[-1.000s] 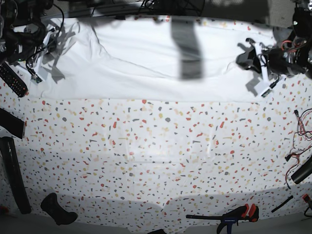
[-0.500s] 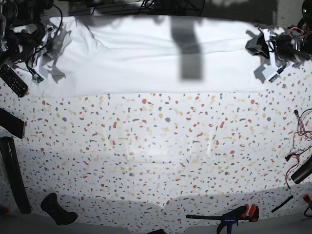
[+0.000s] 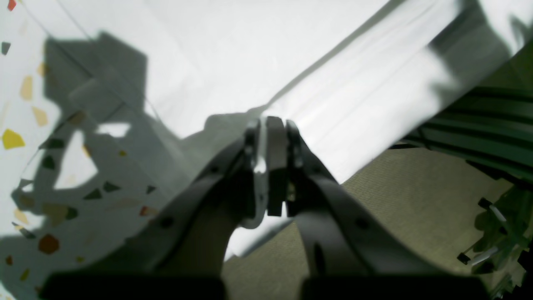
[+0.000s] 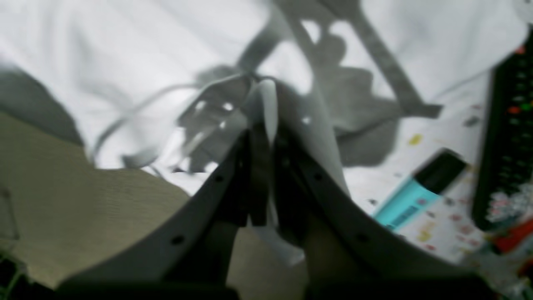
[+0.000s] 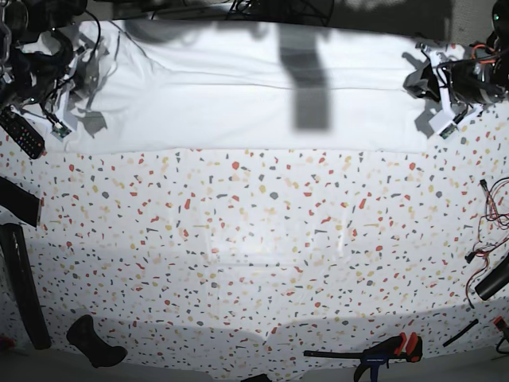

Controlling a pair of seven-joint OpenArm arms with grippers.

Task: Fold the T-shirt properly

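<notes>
The T-shirt (image 5: 246, 95) lies stretched in a long white band across the far part of the speckled tabletop (image 5: 254, 239), its near edge running straight from side to side and its far part hanging over the table's back edge. At the shirt's two ends, both pincers are pressed together on cloth: the left gripper (image 3: 268, 125) pinches a taut fold of the shirt at the table's back edge, and the right gripper (image 4: 262, 104) nips a ridge of white fabric at the opposite end, beside a teal marker (image 4: 416, 191) and a black remote control (image 4: 512, 137). By the look of it the work stands at an early-to-middle stage: the garment appears doubled once lengthwise and drawn flat between the arms, but it remains a wide strip, so the crosswise folds that would make a neat packet seem yet to come. No print or brand shows on the shirt; the marker carries what looks like a barcode, too blurred to read, and no other writing is legible.
</notes>
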